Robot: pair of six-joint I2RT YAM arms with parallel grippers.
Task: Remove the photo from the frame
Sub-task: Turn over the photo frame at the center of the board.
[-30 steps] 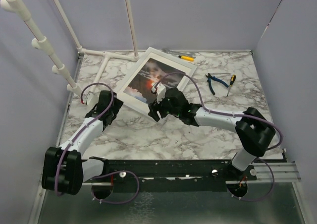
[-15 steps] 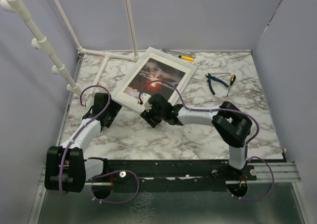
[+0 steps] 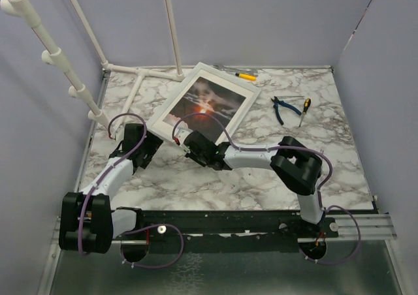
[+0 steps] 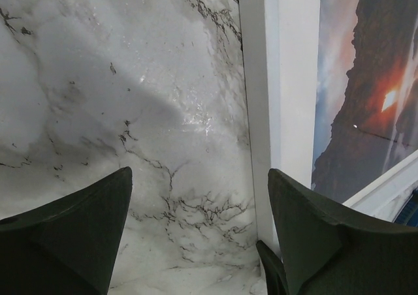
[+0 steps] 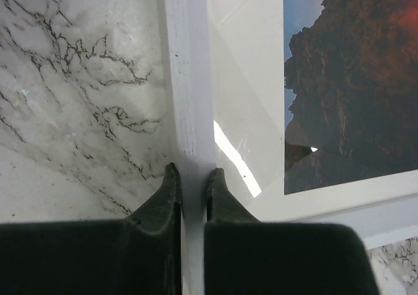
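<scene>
The white frame (image 3: 177,94) lies face up and turned at an angle on the marble table, with the sunset photo (image 3: 210,102) inside it behind the mat. My right gripper (image 3: 189,145) is at the frame's near corner. In the right wrist view the right gripper (image 5: 192,171) is shut on the frame's (image 5: 189,79) white rim, one finger on each side, with the photo (image 5: 353,79) just beyond. My left gripper (image 3: 149,143) rests beside the frame's left corner. In the left wrist view it (image 4: 199,177) stands open over bare marble, its right finger against the frame (image 4: 287,79), the photo (image 4: 366,93) at the right.
Blue-handled pliers (image 3: 282,107) and a screwdriver (image 3: 304,109) lie to the right of the frame. A yellow-handled tool (image 3: 243,76) lies behind it. A white pipe rack (image 3: 140,79) stands at the back left, close to the frame's far corner. Purple walls enclose the table.
The right arm has come down to the frame's near corner, and its jaws have shut on the white rim. The left arm has barely moved.
</scene>
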